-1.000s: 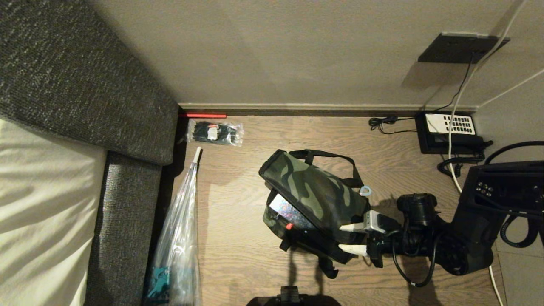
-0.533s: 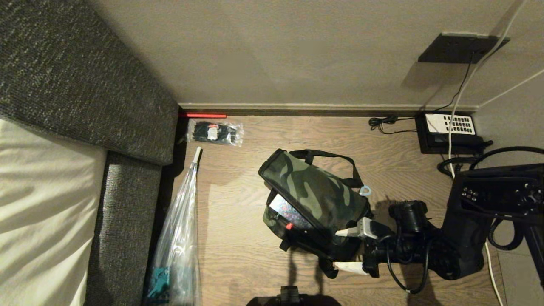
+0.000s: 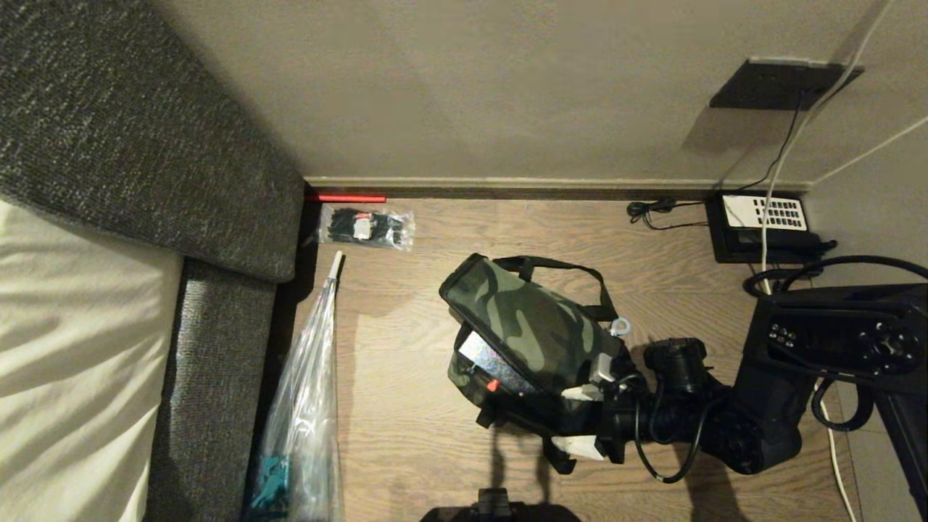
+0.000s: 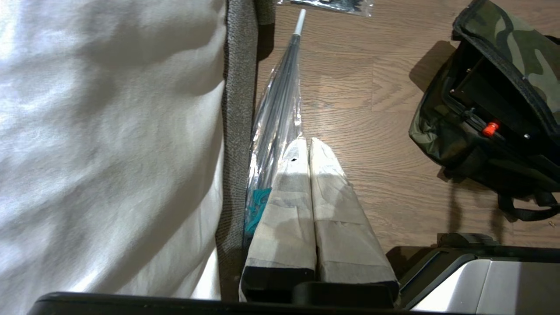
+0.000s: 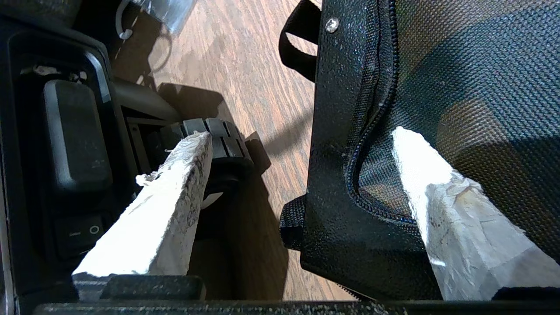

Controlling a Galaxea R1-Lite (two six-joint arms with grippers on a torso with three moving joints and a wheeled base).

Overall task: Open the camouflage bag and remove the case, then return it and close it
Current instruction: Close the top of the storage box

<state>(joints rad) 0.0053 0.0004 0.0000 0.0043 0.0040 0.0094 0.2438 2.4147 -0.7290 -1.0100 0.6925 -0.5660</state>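
- Most steps look done, head view: case (image 3: 487,357) sits inside camouflage bag (image 3: 533,326) on the floor, lid ajar; right gripper (image 3: 580,420) at its near corner, jaws wide, holding nothing.
- Left wrist view: left gripper (image 4: 308,146) parked, jaws closed, empty.
- Right wrist view: zip unclosed; closing remains.

Most of the case (image 3: 487,359) is hidden under the lid of the camouflage bag (image 3: 529,319); only one corner strip with a red catch shows. The bag's near right end is covered by the right claw (image 3: 580,420), whose far finger is partly lost against the fabric. The clear packet (image 3: 366,226) holds black items too small to identify. The umbrella (image 3: 308,406) runs off the near edge, and the telephone (image 3: 761,226) is partly behind a cable.
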